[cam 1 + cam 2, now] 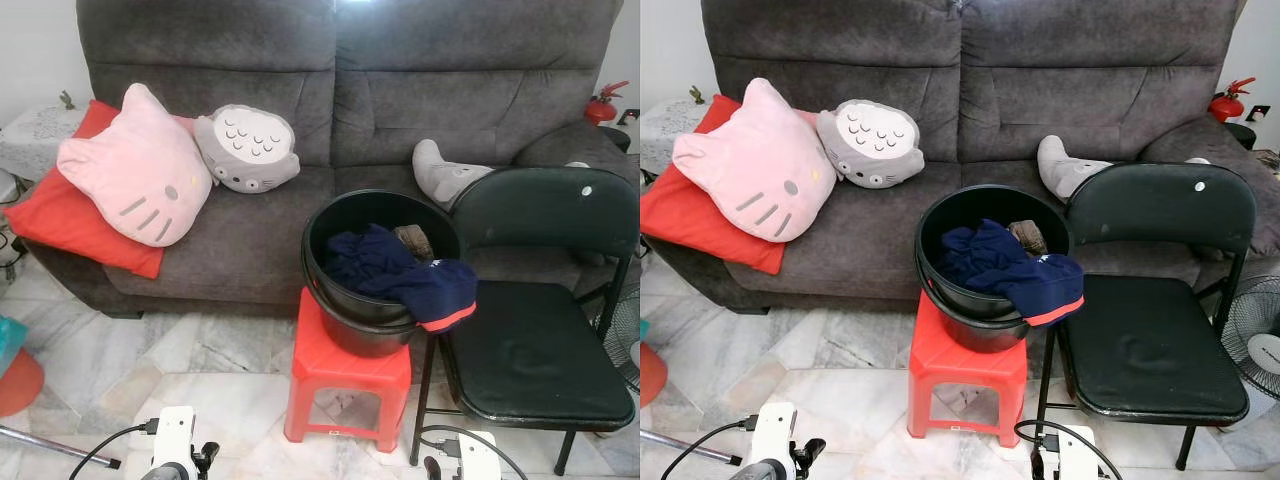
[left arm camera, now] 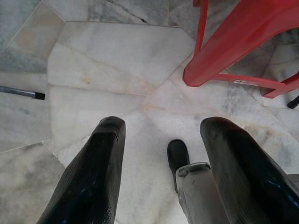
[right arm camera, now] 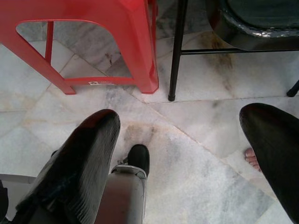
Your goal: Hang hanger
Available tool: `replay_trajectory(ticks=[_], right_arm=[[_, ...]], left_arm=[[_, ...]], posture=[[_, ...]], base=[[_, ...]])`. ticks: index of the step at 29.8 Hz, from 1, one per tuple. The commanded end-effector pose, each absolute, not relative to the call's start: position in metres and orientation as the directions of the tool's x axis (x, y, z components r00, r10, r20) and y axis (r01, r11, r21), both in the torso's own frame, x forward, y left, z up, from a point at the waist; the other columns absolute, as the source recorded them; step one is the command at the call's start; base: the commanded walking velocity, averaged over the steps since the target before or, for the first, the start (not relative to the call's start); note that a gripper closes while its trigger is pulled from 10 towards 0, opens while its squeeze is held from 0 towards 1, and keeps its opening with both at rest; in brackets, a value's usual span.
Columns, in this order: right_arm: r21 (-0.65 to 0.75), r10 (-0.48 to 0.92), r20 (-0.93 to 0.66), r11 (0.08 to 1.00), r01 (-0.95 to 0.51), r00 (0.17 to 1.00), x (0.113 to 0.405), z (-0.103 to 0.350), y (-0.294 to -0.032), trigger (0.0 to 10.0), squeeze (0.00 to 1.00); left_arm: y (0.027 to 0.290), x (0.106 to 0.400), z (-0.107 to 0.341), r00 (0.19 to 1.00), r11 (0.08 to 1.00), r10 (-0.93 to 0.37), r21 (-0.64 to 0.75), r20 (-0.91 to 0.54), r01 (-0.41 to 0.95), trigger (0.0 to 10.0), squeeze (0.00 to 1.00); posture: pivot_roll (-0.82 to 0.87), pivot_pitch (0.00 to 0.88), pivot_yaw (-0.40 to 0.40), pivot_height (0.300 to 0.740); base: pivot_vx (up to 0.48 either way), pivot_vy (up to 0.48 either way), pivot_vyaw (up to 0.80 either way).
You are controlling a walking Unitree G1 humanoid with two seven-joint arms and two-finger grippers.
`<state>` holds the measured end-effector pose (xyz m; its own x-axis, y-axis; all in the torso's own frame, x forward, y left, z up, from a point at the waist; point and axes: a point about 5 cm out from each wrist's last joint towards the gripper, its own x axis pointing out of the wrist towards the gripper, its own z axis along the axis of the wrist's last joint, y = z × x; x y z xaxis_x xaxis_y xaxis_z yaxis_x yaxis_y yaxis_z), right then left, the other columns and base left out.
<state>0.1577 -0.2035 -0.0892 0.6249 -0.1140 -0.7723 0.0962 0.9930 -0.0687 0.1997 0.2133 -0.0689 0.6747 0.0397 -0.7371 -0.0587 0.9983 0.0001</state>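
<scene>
Left gripper: two long black fingers spread wide, holding nothing, hanging low over pale marble floor tiles, with the red plastic stool ahead of the jaws and off to one side. Right gripper: fingers likewise wide apart and empty, pointing down at the floor, with a stool leg and the thin black leg of a folding chair just ahead of the jaws; a person's bare toes beside one finger. Round black plastic bucket stands on the stool, well above and forward of both jaws, holding crumpled dark navy clothing with a red hem draped over its rim. Hanger: cannot be made out; possibly buried in the bucket. Background: grey fabric sofa, pink cat-face cushion. Step judged: start, nothing grasped. Next move likely calls for raising an arm to the bucket and locating the hanger.
</scene>
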Motion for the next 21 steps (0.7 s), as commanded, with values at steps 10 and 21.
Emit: replay_trajectory(ticks=[10,21], right_arm=[[-0.062,-0.111,-0.775,0.993,0.100,0.622,0.1549,-0.0906,-0.2006,10.0,0.00],[-0.064,-0.113,-0.775,0.993,0.101,0.622,0.1547,-0.0905,-0.2014,10.0,0.00]], left_arm=[[0.2125,0.2016,-0.0681,0.675,0.999,0.030,0.010,-0.737,-0.034,10.0,0.00],[0.2124,0.2018,-0.0678,0.679,0.999,0.027,0.003,-0.734,-0.037,10.0,0.00]], posture=[[0.03,0.000,0.027,0.740],[0.03,0.000,0.022,0.740]], base=[[0.257,0.000,0.00],[0.047,0.000,0.00]])
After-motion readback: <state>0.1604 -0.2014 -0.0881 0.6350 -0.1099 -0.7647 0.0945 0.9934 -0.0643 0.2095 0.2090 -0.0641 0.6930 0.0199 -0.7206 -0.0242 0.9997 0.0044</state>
